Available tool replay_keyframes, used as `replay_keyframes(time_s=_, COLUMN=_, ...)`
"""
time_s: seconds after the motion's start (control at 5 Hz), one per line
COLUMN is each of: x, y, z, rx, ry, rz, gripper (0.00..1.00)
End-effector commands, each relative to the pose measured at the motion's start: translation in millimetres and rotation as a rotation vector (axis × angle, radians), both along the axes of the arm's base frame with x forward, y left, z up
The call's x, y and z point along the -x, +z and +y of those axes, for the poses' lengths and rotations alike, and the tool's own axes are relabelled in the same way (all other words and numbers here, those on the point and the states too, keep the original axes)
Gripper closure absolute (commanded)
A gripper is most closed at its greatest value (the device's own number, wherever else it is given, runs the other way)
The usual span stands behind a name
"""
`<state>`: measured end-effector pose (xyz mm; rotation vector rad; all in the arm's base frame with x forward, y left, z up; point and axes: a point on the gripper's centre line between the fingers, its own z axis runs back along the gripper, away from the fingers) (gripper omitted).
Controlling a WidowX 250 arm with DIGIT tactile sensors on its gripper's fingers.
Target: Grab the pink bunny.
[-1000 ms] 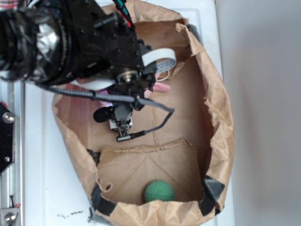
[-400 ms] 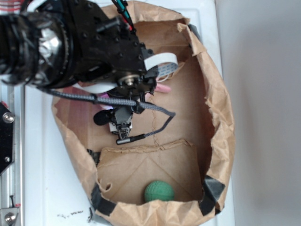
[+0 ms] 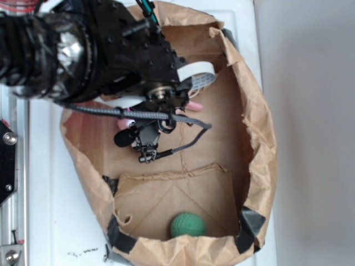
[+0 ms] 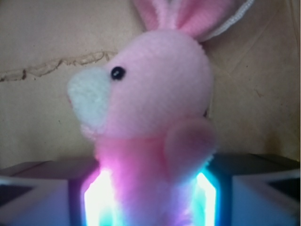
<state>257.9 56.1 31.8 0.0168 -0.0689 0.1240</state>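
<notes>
The pink bunny (image 4: 150,103) fills the wrist view, upright in profile, with its whitish muzzle to the left, a black eye, two pink ears and a white loop at the top. My gripper (image 4: 149,197) is shut on the bunny's lower body, with a glowing pad (image 4: 96,200) pressed to each side. In the exterior view only a pink bit of the bunny (image 3: 194,105) shows past the black arm (image 3: 111,50), which hides the fingers over the back part of the brown paper bag (image 3: 260,138).
A green knitted ball (image 3: 188,225) lies on the bag's front flap. The torn, crumpled bag walls rise all round. A grey cable (image 3: 183,147) hangs from the arm. A white surface surrounds the bag, with a metal rail (image 3: 8,183) on the left.
The arm has shifted slightly right and towards the camera. The pink bit of the bunny has moved with it. The green ball has stayed still.
</notes>
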Motion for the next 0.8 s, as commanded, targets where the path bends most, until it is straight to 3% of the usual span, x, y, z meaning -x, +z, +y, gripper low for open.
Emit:
replay_keyframes(time_s=0.0, x=-15, y=19, z=4, rx=-0.017, ry=0.006, rz=-0.060, gripper=1.00)
replay_keyframes(time_s=0.2, x=-17, y=32, z=8, rx=-0.010, ry=0.016, rz=-0.070, gripper=1.00)
replay_keyframes(time_s=0.4, x=-14, y=68, z=12, rx=0.044, ry=0.034, rz=-0.080, gripper=1.00)
replay_keyframes(time_s=0.6, x=-8, y=99, z=10, rx=0.085, ry=0.020, rz=-0.129, gripper=1.00)
